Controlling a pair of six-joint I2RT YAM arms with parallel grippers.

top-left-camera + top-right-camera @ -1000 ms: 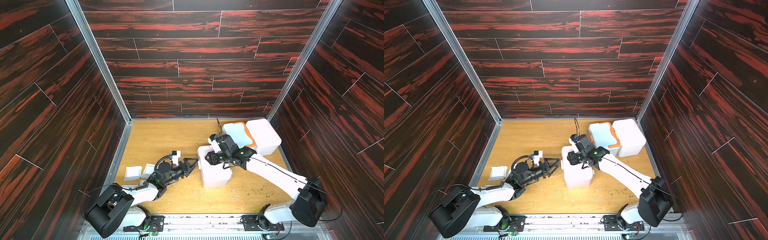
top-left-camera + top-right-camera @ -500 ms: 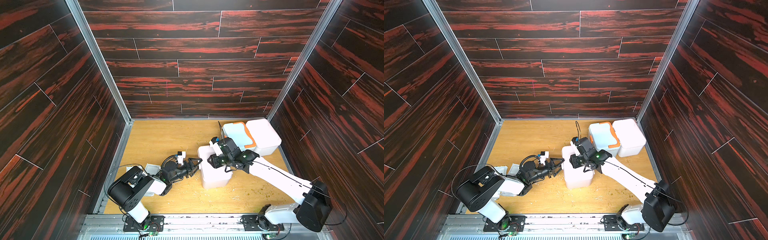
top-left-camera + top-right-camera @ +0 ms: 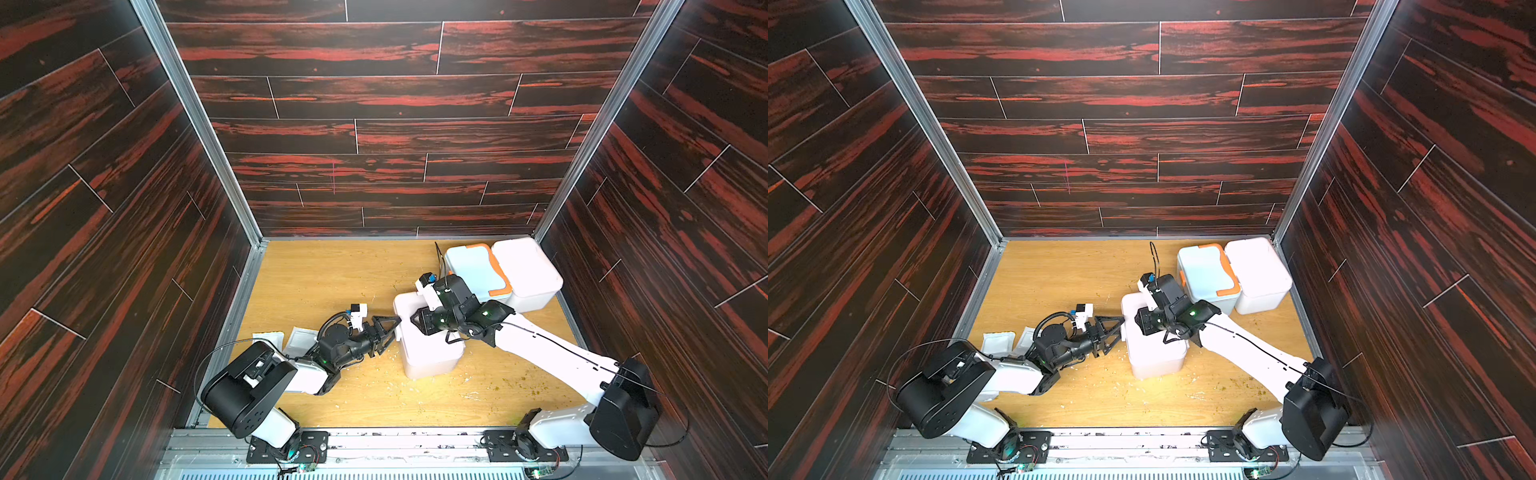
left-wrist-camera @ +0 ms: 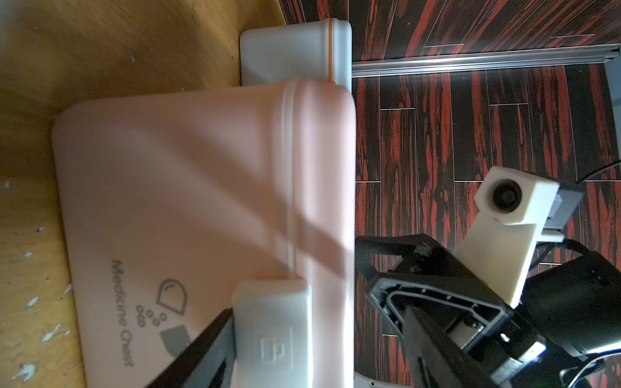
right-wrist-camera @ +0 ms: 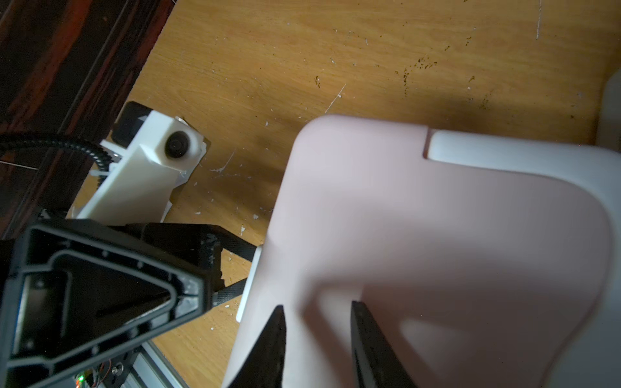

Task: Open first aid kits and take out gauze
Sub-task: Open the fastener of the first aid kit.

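In both top views we are watching the left gripper (image 3: 394, 328) (image 3: 1116, 328) reaching in low at the side of the near pink kit (image 3: 430, 357) (image 3: 1154, 357), which is standing mid-table with its lid down. The right gripper (image 3: 419, 322) is hanging over that lid. Two gauze packets (image 3: 268, 338) (image 3: 995, 343) are lying flat on the wooden table (image 3: 332, 270) near the left wall, partly hidden by the left arm and well apart from every box. The blue kit (image 3: 473, 266) with the orange handle is sitting in the back right corner, just beside the far pink kit (image 3: 525, 270).

Over to the left wrist view: the jaws are standing wide, straddling the white latch (image 4: 272, 322). One finger (image 4: 208, 346) is touching its side and the other is staying clear of the lid, so nothing is gripped.

Right wrist view now: the right gripper (image 5: 319, 322) is showing partly parted jaws over the pink lid (image 5: 437, 252), holding nothing. Whether the tips are touching it, we cannot tell.
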